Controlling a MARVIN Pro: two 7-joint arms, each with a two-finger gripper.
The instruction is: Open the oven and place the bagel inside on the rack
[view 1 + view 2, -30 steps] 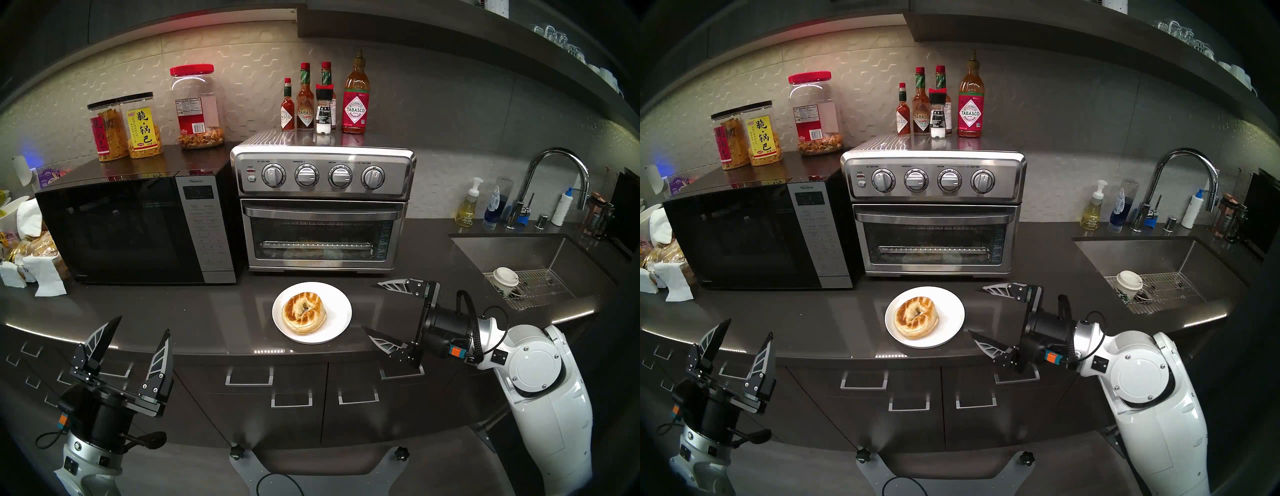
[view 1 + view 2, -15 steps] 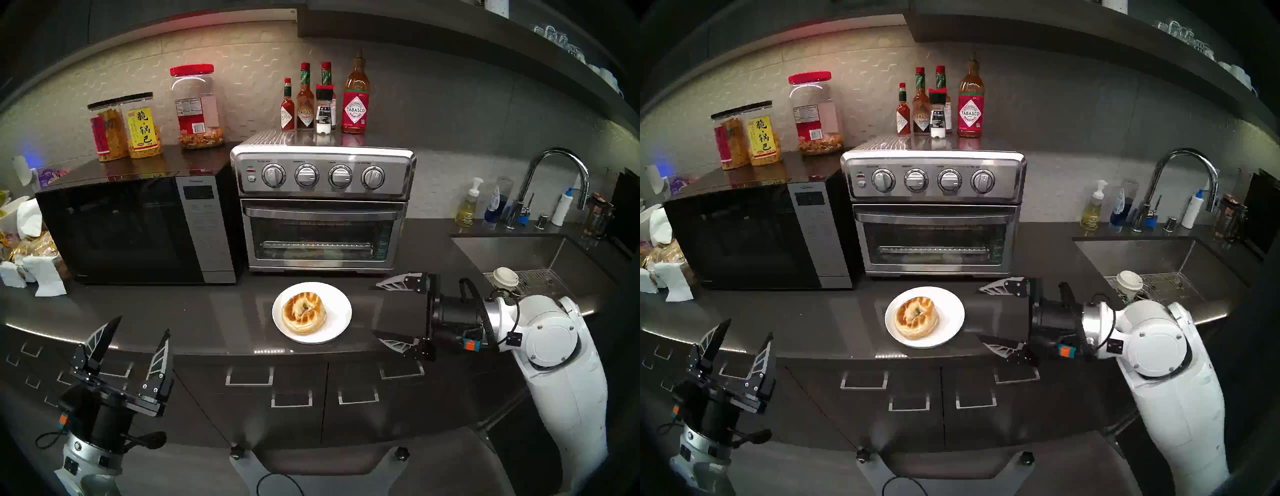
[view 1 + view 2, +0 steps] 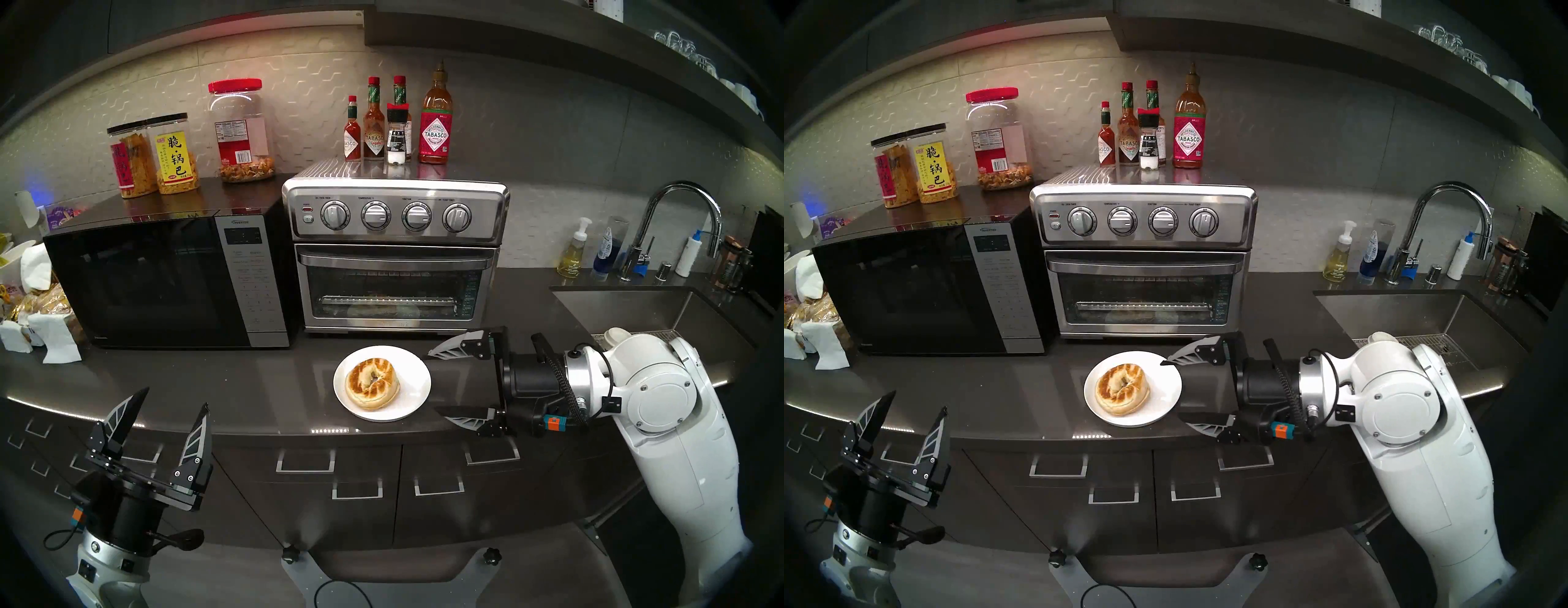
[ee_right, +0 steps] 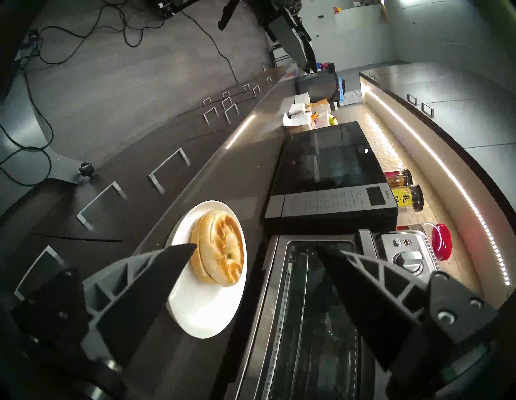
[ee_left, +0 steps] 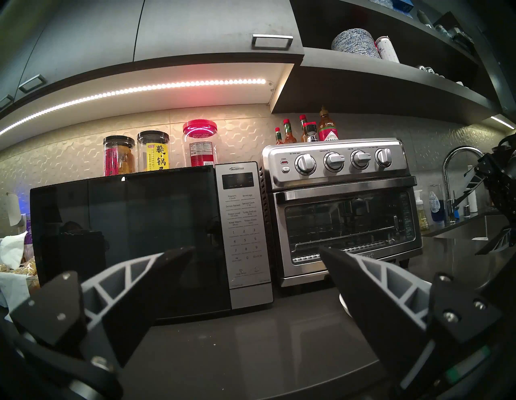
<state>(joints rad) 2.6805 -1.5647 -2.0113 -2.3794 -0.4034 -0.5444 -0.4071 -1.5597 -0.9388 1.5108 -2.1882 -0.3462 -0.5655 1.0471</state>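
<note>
The toaster oven (image 3: 395,254) stands on the dark surface (image 3: 254,382) with its glass door shut, just to the right of the black microwave (image 3: 165,280); through the glass the wire rack (image 3: 388,300) shows across the cavity. In front of the oven, near the surface's front edge, a white plate (image 3: 413,373) carries the toasted bagel (image 3: 372,383), lying flat near the plate's middle. The right pincer (image 3: 432,382) reaches in from the right, pointing sideways toward the plate, its jaws spread wide and empty; one finger hangs close to the plate's far right rim and the other close to its near right rim, neither visibly touching the bagel. In the right wrist view the bagel (image 4: 220,259) sits ahead, beside the tip of one finger. The left pincer (image 3: 169,409) hangs off the front left of the surface, over the cabinet drawers, tips aimed toward the microwave, jaws apart and holding nothing.
</note>
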